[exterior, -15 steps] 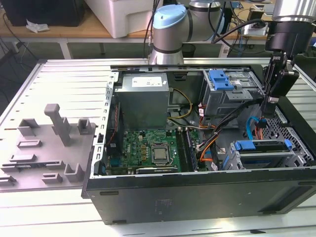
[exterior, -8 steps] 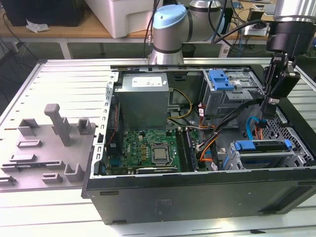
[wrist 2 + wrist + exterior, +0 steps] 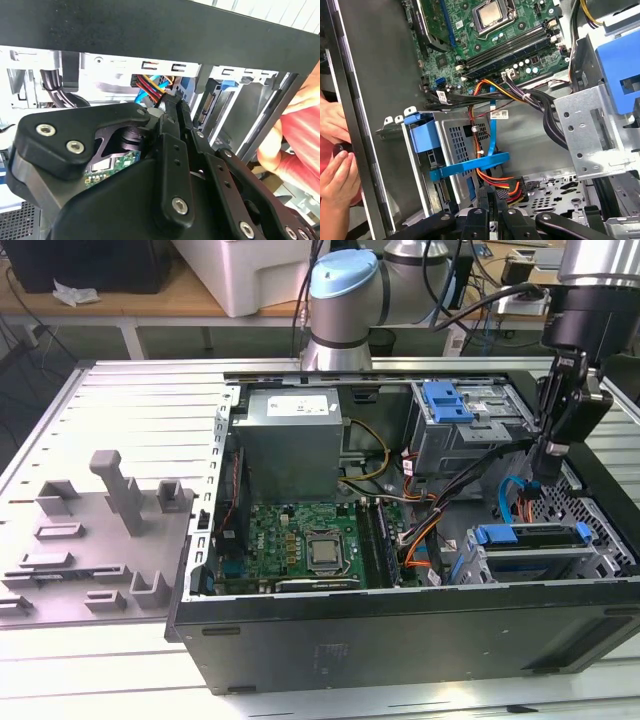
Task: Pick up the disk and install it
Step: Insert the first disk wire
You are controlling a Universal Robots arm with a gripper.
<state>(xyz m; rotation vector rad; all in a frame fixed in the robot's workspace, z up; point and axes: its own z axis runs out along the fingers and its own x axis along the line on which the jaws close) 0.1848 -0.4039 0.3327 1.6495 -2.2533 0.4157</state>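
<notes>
— Where is the disk?
— The disk point(image 3: 535, 558) is slotted into the drive cage point(image 3: 605, 558), apparently seated for cabling.
— And the gripper?
— The gripper point(image 3: 548, 468) hangs just beside the cage, over the cables point(image 3: 513, 502). Its jaws stand nearly closed.

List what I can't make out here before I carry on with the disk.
Disk depth in the drive cage: exterior view, its walls hide all but the blue-framed edge.
Inside the drive cage: second wrist view, the gripper blocks it.
Person's hand: first wrist view, cut off by the picture edge and case wall.
</notes>
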